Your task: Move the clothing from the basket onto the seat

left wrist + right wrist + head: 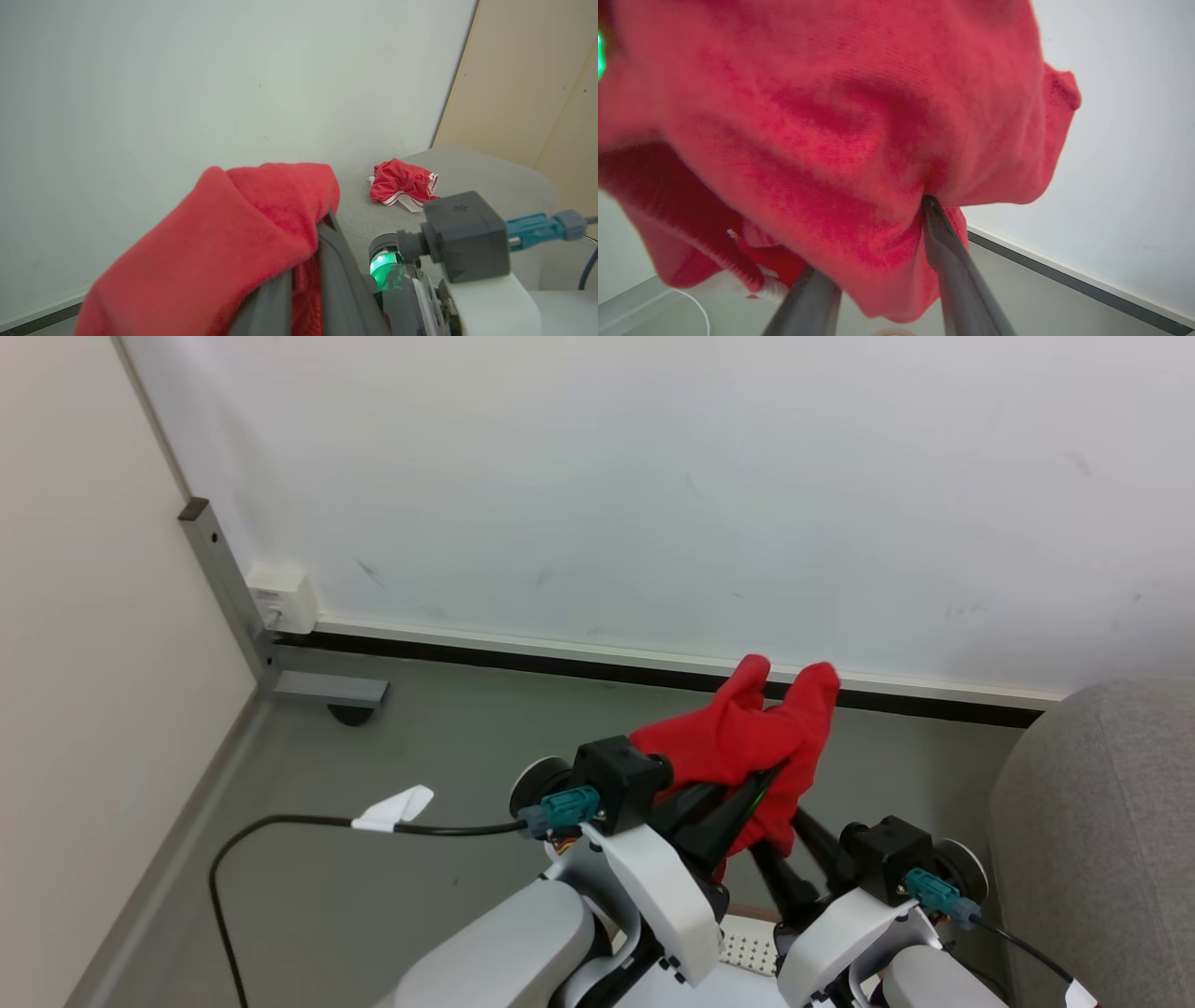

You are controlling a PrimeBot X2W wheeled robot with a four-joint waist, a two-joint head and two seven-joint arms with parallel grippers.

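The large grey woven-fabric sofa (1092,821) sits at four o'clock in the head view, with its rounded edge towards us. Open grey floor (448,737) spreads from six to nine. We judge ourselves mid-carry: the soft bright red garment (747,737) hangs at centre, above the cream-white perforated plastic basket (752,947) at six. Our left fingers (338,284) are pressed together on it, while our right fingers (957,275) stand apart under the cloth. Next we should swing toward three and clear that edge, landing beside the red white-striped garment (404,186) already on the cushion.
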